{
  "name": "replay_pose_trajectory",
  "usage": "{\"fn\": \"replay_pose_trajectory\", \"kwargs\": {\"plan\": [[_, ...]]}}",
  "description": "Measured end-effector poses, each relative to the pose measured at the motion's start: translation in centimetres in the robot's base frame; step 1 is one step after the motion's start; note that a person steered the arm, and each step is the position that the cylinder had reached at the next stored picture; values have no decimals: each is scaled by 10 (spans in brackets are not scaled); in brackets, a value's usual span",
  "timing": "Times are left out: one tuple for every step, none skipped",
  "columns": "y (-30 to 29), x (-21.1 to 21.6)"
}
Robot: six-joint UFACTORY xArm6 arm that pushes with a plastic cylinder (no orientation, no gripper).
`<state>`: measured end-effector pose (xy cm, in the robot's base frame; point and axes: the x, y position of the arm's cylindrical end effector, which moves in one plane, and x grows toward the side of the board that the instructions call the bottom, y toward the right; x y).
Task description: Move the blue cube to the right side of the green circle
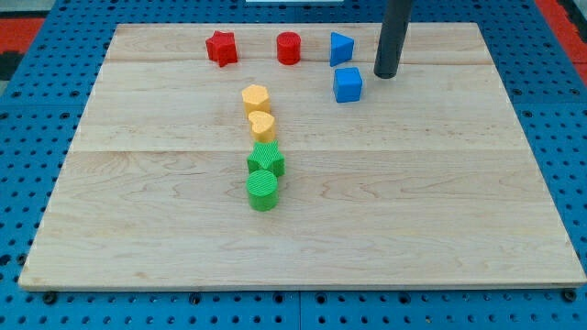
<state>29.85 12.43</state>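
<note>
This looks like a robotics lab bench rather than a home or shop. A pale wooden board (303,229) lies flat on a blue perforated base (27,92) with regular rows of mounting holes, the kind used for fixing test rigs. Small moulded blocks in plain colours, such as a red star (221,48), suggest a set experiment; a reddish patch at the view's top corners is too cropped to identify.

no readable text, labels, brands, numbers or signs anywhere
</note>
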Motion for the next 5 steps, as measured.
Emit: {"fn": "replay_pose_trajectory", "kwargs": {"plan": [[-67, 7], [-94, 20], [-98, 73], [-98, 123], [-64, 115]]}}
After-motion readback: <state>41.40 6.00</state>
